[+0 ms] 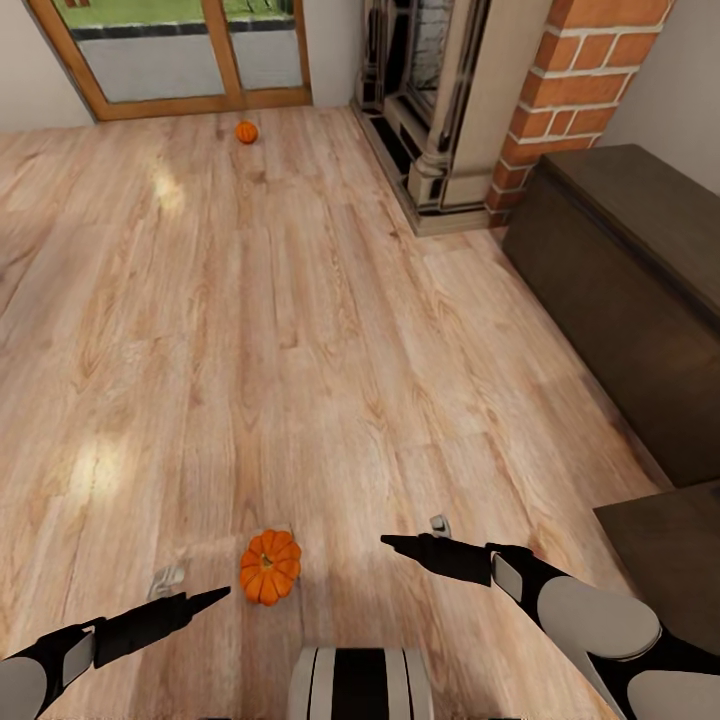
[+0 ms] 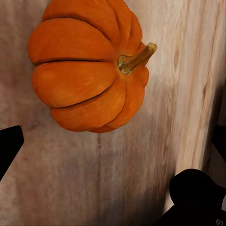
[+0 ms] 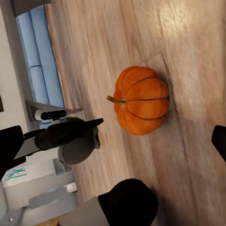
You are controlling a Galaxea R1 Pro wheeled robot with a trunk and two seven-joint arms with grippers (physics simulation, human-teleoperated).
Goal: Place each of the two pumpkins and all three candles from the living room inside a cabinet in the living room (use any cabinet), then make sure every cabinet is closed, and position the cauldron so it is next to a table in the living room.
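One small orange ribbed pumpkin (image 1: 269, 567) sits on the wooden floor close in front of the robot, upright with its short stem pointing up. The left wrist view shows its deep ribs and tan-brown stem (image 2: 136, 59) plainly. A second pumpkin (image 1: 246, 131) rests far across the floor. The dark-brown cabinet (image 1: 625, 290) stands along the right wall, its fronts closed.

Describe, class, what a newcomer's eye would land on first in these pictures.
A bright orange pumpkin sits on the pale wooden floor between the left gripper and the right gripper, neither touching it. A second pumpkin lies far off near the glass door. At right, a brick fireplace stands beside the dark cabinet, its fronts closed.
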